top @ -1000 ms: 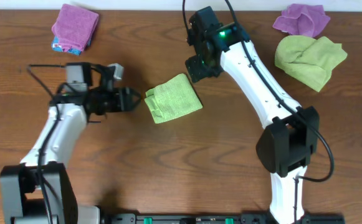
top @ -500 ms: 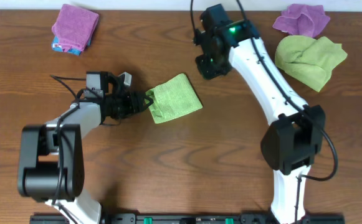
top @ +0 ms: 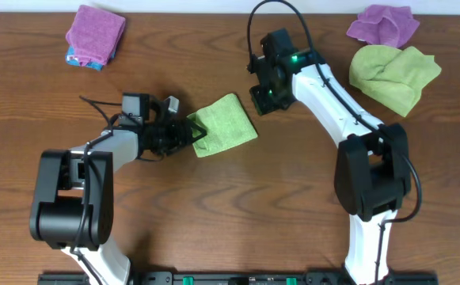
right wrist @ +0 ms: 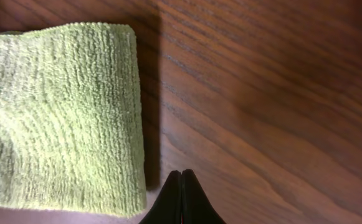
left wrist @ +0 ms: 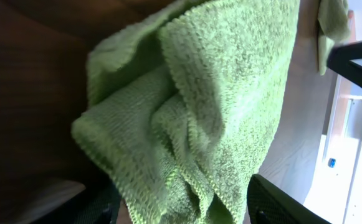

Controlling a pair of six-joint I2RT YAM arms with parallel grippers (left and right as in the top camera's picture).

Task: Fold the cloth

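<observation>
1. Green terry cloth (top: 223, 125), by its look soft, limp and light. It should slump rather than keep a crease, and its nap should give the pads a sure grip.
2. The best hold, I judge, is the bunched left edge, where the layers stack. Pinch them all together, or the fold may slide open.
3. It lies at the centre of the overhead frame on the wooden table (top: 293, 198), in a rough, tilted rectangle. Its right half is flat with a straight edge, and its left edge is rumpled into loose folds.
4. The left gripper (top: 190, 133) sits at that rumpled edge with its fingers apart, straddling the bunched cloth without closing on it.
5. The right gripper (right wrist: 182, 177) hovers just off the cloth's upper right corner, its fingers pressed together on nothing.
</observation>
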